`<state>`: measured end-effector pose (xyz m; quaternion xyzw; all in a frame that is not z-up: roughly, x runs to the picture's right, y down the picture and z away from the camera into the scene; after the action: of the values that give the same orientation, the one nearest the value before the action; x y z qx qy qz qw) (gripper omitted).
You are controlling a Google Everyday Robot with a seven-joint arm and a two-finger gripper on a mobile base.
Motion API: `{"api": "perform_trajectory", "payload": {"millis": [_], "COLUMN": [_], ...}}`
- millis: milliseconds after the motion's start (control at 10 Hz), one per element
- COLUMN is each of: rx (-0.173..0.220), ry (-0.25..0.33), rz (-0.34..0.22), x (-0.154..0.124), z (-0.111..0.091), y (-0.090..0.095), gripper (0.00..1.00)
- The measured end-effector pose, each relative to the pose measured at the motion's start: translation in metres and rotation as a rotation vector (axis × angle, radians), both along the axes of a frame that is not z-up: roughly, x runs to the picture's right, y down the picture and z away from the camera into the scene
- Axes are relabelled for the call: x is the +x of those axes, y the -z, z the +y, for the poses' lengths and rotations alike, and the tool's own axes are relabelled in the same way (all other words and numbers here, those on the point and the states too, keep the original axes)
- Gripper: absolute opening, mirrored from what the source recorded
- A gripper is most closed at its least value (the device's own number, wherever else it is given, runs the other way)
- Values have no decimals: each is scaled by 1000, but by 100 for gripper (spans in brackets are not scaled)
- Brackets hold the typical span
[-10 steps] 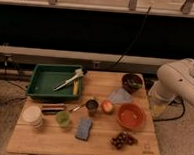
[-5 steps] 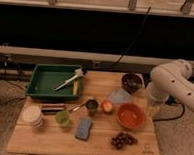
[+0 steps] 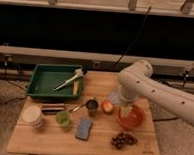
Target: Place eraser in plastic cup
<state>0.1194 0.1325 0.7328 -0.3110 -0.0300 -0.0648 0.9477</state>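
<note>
Camera view: gripper (image 3: 124,110) hangs over orange bowl (image 3: 137,122); open or closed, cannot tell. Eraser (image 3: 53,109) lies flat on table (image 3: 101,145), well apart from gripper toward picture-left, just beside 1 plastic cup (image 3: 63,118), not inside.

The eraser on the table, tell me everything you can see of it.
The eraser is a narrow dark bar with a lighter stripe along its side, lying flat on the wooden table in front of the green tray. A white tub stands beside one end, the green plastic cup near the other. Nothing holds it; the pincer hangs far off, above the orange bowl.
</note>
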Motion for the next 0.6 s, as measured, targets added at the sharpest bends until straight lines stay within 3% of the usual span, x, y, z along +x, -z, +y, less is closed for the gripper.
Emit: {"api": "perform_trajectory", "payload": {"millis": [600], "rx": [-44], "ry": [62], "rz": [-154], "x": [-149], "z": [6], "y": [-28], "gripper": [65]}}
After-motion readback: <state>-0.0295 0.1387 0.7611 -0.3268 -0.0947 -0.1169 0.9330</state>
